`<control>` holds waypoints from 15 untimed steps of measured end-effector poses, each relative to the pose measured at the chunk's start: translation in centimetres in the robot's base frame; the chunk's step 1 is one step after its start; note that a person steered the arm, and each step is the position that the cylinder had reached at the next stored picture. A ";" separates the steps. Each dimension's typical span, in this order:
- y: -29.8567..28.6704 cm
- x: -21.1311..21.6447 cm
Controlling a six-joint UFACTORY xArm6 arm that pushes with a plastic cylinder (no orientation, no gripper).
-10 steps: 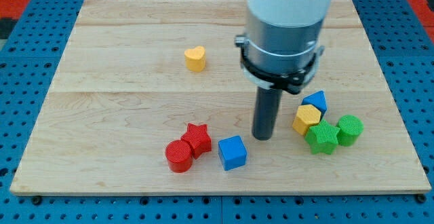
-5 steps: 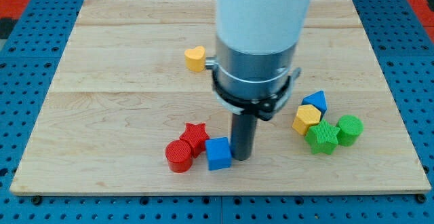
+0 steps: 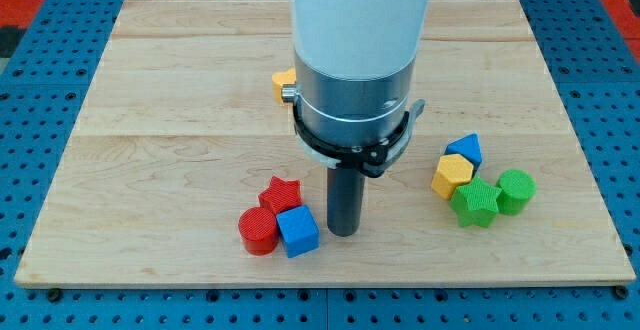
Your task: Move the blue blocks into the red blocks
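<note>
A blue cube (image 3: 298,231) sits low on the board, touching a red star (image 3: 280,193) above it and a red cylinder (image 3: 258,231) on its left. My tip (image 3: 344,232) stands just right of the blue cube, close against it. A second blue block, a triangular prism (image 3: 466,149), lies far to the view's right, at the back edge of a cluster of other blocks.
A yellow hexagon (image 3: 452,176), a green star (image 3: 476,202) and a green cylinder (image 3: 516,190) cluster at the right with the blue prism. A yellow heart (image 3: 283,82) is partly hidden behind the arm's body. The wooden board (image 3: 150,120) rests on blue pegboard.
My tip moved left and pushed the blue cube left into the red star and red cylinder, which shifted slightly left. The right-hand cluster has not moved.
</note>
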State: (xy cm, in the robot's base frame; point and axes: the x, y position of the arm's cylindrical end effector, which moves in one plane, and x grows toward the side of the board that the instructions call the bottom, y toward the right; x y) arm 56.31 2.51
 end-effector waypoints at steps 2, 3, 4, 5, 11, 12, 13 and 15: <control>2.8 -6.1; 4.3 -11.3; 7.1 -12.7; 14.3 -12.8; 16.8 -8.1; 12.3 -8.4; 10.1 -8.4; 3.3 -11.6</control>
State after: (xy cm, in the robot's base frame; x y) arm 44.72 5.81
